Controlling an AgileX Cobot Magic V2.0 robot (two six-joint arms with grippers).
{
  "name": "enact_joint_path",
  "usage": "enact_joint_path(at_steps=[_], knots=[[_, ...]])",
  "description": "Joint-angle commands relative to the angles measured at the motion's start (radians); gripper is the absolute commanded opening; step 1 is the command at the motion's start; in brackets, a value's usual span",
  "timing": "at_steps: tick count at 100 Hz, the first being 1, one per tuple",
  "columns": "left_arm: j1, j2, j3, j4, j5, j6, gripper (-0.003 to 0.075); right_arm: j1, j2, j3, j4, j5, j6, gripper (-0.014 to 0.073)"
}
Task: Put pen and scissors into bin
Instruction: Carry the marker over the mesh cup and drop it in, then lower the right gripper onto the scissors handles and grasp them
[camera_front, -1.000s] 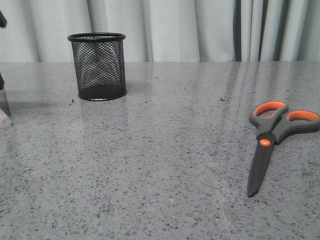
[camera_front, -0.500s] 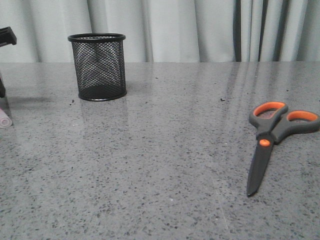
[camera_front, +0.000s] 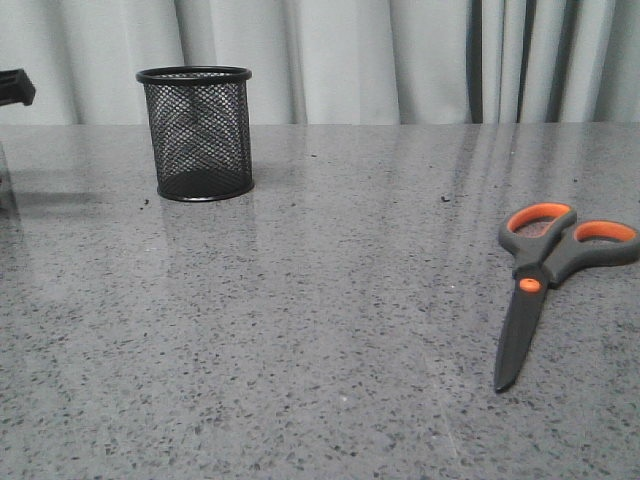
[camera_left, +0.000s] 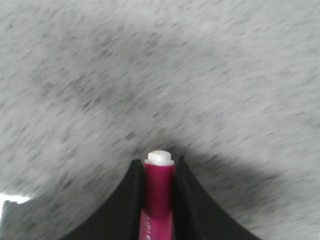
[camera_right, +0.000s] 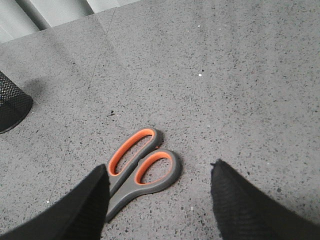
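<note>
The pen (camera_left: 159, 192), magenta with a white end, is clamped between the black fingers of my left gripper (camera_left: 158, 162) above the blurred grey table; it does not show in the front view. Only a black part of the left arm (camera_front: 14, 88) shows at that view's left edge. The bin (camera_front: 197, 133), a black mesh cup, stands upright at the back left and looks empty. The scissors (camera_front: 540, 275) lie closed and flat on the right. My right gripper (camera_right: 160, 166) is open, raised off to the side and pointing toward the scissors' orange-lined handles (camera_right: 142, 167).
The grey speckled table (camera_front: 330, 300) ends at pale curtains (camera_front: 400, 60) behind. The bin's base also shows at the edge of the right wrist view (camera_right: 11, 102).
The pen's white end at the front view's left edge has gone out of view. The left arm's black part has shifted at that edge. Scissors and bin have not moved.
</note>
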Motion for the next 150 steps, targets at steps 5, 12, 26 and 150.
enact_joint_path(at_steps=[5,12,26,150], knots=[[-0.023,-0.135,-0.078,-0.394,-0.231,0.299,-0.0018,0.002,0.010,-0.039,0.005,-0.063,-0.002,0.0400],[-0.056,-0.162,-0.129,-0.668,-0.290,0.537,-0.0018,0.002,0.020,-0.039,0.005,-0.074,-0.002,0.0400],[-0.158,-0.153,-0.223,-1.084,-0.303,1.013,-0.0018,0.002,0.051,-0.039,0.007,-0.090,-0.002,0.0400],[-0.244,-0.066,-0.238,-1.586,-0.210,1.713,0.0424,0.002,0.077,-0.169,0.081,0.055,-0.002,0.0400]])
